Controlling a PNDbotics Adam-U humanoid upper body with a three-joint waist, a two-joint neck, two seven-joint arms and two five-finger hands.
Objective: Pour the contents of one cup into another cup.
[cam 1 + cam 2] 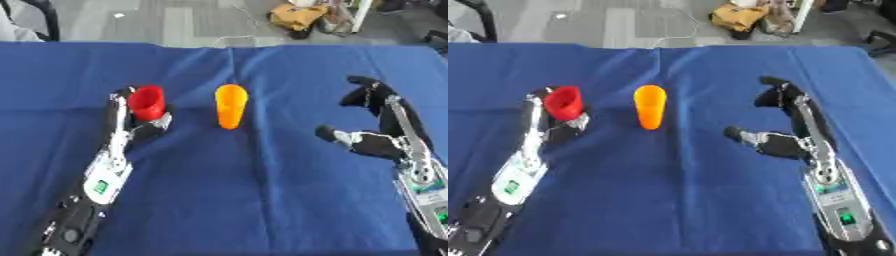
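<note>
- Nearest the camera is the right hand (372,142), off on the right side of the table (262,200), thumb and fingers spread wide with nothing in them. It's well apart from both cups, so it can't steady anything if the pour goes sideways.
- A bit further out, the left hand (140,127) is wrapped around the red cup (147,102), fingers closed on its lower part. The cup looks tilted toward the camera, and I can see inside it. If the contents are loose, a quick swing could spill them on the blue cloth before the rim gets there.
- About level with it, near the middle of the table, the orange cup (231,106) stands on its own, near the red one but not touching. It's tall and narrow, so I'd guess it tips easily. Clip its rim while lining up and over it goes.
- The narrow mouth is also a small target, so pouring from too high likely misses.
</note>
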